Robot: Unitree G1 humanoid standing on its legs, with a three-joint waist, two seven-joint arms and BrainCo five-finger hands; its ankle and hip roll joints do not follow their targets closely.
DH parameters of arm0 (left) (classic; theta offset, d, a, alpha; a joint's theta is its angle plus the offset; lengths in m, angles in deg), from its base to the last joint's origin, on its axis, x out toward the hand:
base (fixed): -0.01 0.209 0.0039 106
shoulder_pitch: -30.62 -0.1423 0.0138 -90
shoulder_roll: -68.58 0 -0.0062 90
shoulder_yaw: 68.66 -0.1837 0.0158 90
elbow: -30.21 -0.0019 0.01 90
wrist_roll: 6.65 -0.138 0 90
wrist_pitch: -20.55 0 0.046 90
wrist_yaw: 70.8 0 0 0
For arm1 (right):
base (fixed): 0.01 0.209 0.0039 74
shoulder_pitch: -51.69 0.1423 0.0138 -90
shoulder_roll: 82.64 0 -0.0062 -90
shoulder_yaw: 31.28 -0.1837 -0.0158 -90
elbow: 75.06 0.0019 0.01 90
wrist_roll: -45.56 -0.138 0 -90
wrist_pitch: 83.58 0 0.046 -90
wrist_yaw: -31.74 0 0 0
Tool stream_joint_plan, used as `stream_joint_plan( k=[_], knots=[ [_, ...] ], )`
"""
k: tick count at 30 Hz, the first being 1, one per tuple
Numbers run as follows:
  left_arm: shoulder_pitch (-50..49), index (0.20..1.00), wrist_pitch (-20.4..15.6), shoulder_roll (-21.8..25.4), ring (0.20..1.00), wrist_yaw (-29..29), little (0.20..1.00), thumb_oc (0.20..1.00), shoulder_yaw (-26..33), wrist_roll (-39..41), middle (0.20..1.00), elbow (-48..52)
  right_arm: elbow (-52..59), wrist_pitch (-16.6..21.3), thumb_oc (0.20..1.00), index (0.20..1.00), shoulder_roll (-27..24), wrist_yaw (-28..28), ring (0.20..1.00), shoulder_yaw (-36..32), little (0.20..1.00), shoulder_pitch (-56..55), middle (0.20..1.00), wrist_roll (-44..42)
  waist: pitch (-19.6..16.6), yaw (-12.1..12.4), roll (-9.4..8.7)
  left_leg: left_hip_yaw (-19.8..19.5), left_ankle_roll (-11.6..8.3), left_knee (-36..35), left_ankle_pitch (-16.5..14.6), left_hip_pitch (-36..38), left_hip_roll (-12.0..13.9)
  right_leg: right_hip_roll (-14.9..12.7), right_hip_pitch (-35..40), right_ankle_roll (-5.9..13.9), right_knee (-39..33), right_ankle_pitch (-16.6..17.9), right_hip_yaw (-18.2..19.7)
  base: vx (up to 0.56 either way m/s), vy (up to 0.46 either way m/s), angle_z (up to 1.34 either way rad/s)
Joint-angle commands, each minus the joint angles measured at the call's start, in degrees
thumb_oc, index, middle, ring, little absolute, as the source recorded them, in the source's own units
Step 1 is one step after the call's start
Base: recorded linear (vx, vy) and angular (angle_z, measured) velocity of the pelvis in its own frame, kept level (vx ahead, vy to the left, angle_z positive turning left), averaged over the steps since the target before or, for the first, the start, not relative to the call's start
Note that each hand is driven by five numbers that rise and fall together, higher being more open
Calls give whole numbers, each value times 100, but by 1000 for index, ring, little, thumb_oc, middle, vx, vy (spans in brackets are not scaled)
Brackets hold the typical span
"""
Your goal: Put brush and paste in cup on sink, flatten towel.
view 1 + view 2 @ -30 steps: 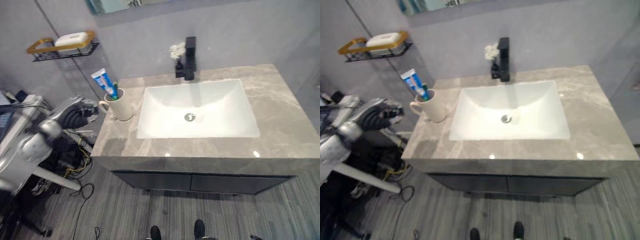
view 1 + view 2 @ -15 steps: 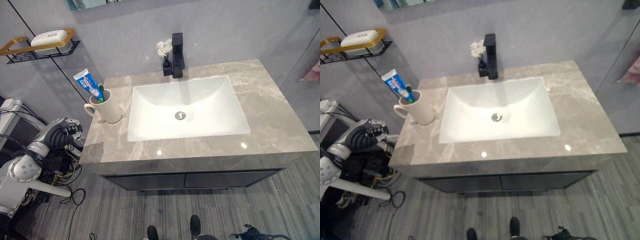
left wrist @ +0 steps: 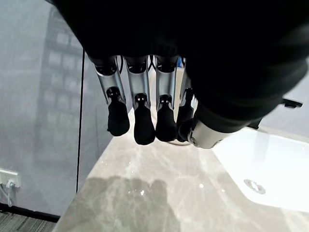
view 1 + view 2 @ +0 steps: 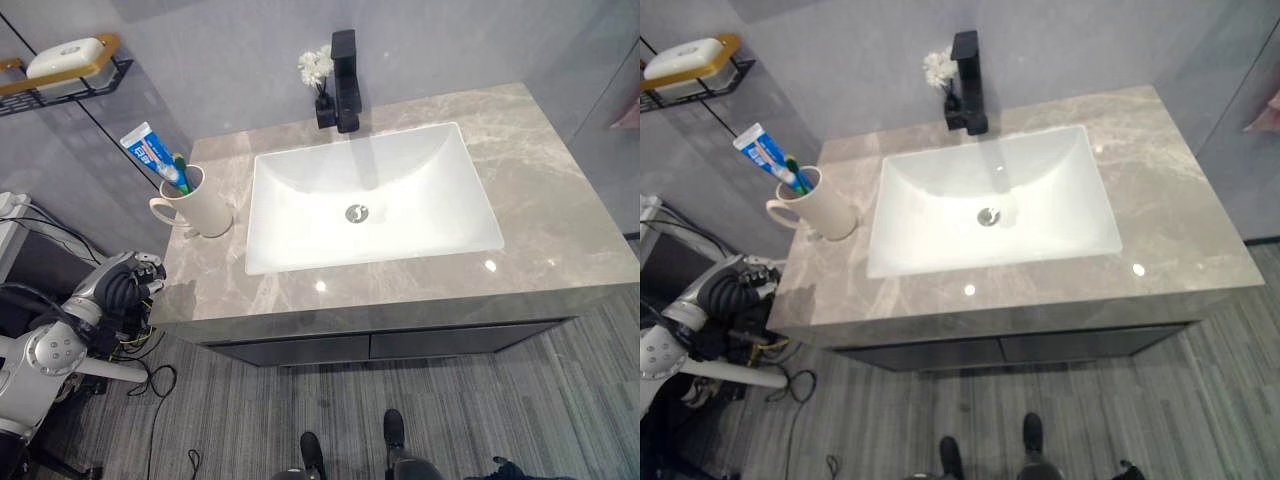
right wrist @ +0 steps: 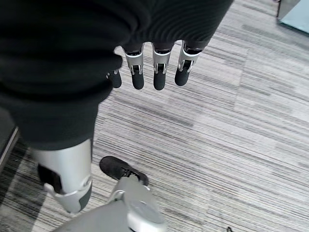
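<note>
- Left eye view: a grey marble tabletop [image 4: 560, 200] carries a white sink [image 4: 372, 200] with a black tap [image 4: 345, 80] behind it and a small white flower [image 4: 316, 68] just beside the tap. A cream cup [image 4: 200, 205] stands on the tabletop to the sink's left, its handle pointing left. The paste [image 4: 150, 155], a blue and white tube, stands in the cup and leans left; the brush [image 4: 180, 168], green-tipped, stands in the cup beside it. A gold and black wall rack [image 4: 60, 75] with a white soap [image 4: 65, 55] hangs on the wall at upper left. The left hand [image 4: 125, 283] hangs just above the tabletop by its left front corner, holding nothing.
- Right eye view: the same scene; the cup [image 4: 820, 210] with paste [image 4: 762, 152] and brush [image 4: 795, 172] stands well apart from the left hand [image 4: 735, 295], which is just above the tabletop.
- Left wrist view: the left hand [image 3: 145, 116] has its fingers [image 3: 144, 130] curled nearly shut, side by side, empty, over the marble tabletop [image 3: 145, 193]; the sink [image 3: 260, 164] shows past them.
- Right wrist view: the right hand [image 5: 154, 63] points down with fingers [image 5: 159, 79] straight and apart, empty, above a striped grey floor [image 5: 231, 135].
</note>
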Motion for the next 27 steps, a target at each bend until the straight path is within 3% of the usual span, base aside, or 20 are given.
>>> stream_joint_plan(
  k=[1,11,18,27],
  knots=[
    [762,200,-109,128,200,435,200,200,-24,-255,200,-681,149,151,1000,1000,48,-170,1000,200,1000,318,1000,-158,185,-255,-321,-125,-273,39,248,-209,151,-438,223,494,47,-266,218,-1,-15,-10],
    [1475,200,-45,82,200,597,200,200,-411,-320,200,-1020,242,196,1000,1000,47,-294,1000,138,1000,365,1000,-410,335,-367,-360,-111,-296,39,292,-416,173,-414,-21,491,47,-215,292,8,-10,-3],
    [2422,200,-30,-144,200,731,200,200,-1070,-86,200,-1357,160,167,1000,1000,34,-346,1000,151,1000,370,1000,-511,433,-503,-350,-63,-290,39,255,-451,147,-433,-118,504,47,-185,396,22,9,-2],
    [3123,200,5,-210,200,800,200,200,-1502,-205,200,-1396,164,182,1000,1000,82,-330,1000,292,1000,385,1000,-543,461,-610,-374,33,-284,39,209,-462,149,-441,-221,512,47,-153,512,19,11,-9]
  ],
)
